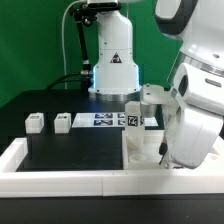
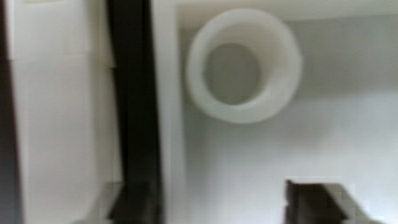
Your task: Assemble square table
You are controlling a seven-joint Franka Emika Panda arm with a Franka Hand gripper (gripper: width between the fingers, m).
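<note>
The pincer (image 2: 231, 205) is released. In the wrist view its two dark fingertips (image 2: 338, 200) stand well apart, with bare white plastic between them and nothing gripped. Only the tips show, cut off by the frame edge.

The white plastic beneath them is the square table top (image 2: 320, 130). A round socket (image 2: 244, 65) is sunk into it, blurred but plainly ring-shaped. A black band (image 2: 128, 100) runs beside the socket, with a white strip beyond it. Whether that strip is another part or a rim bar cannot be told.

In the exterior view the pincer is partly hidden behind the arm (image 1: 195, 110), which fills the exterior view's right. The table top (image 1: 140, 150) lies flat on the black table (image 1: 70, 150) next to the arm, partly covered by it. A third leg (image 1: 133, 117) stands at the top's far edge, showing a black-and-white tag. A pale shape (image 1: 152, 100) between it and the arm is too faint to name.

Toward the exterior view's left lies the marker board (image 1: 100, 120); its tags carry patterns, not words. Beside it sit the second leg (image 1: 62, 122) and the first leg (image 1: 33, 122), apart from each other.

The robot base (image 1: 113, 65) behind carries a triangular warning sign with no legible text. A white rim bar (image 1: 60, 178) edges the near side.
</note>
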